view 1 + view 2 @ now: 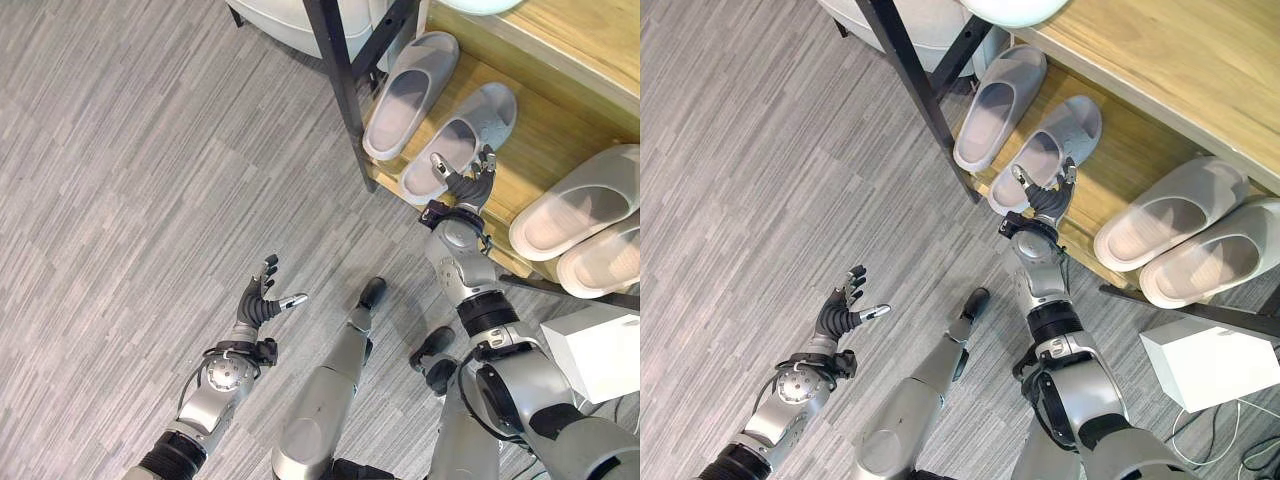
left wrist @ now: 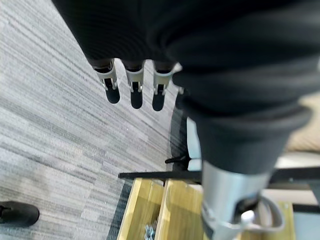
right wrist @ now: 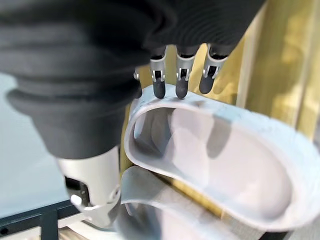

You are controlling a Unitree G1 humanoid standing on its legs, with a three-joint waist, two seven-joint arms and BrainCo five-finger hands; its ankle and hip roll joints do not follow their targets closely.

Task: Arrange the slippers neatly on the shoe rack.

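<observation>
Two light grey slippers lie side by side on the low wooden shelf [image 1: 545,130] of the shoe rack: one [image 1: 410,90] next to the black post [image 1: 340,80], the other [image 1: 470,125] to its right. My right hand [image 1: 468,188] is open at the right side of that second slipper [image 3: 225,155], and its straight fingers [image 3: 181,80] are by the strap. A second pair, paler grey [image 1: 575,205] [image 1: 605,260], rests further right on the same shelf. Over the floor at the lower left, my left hand [image 1: 262,300] hangs open and holds nothing.
A white box [image 1: 600,350] stands on the floor by the rack's front edge at the right. Something white [image 1: 280,20] sits behind the black post. Grey plank floor [image 1: 130,180] spreads to the left.
</observation>
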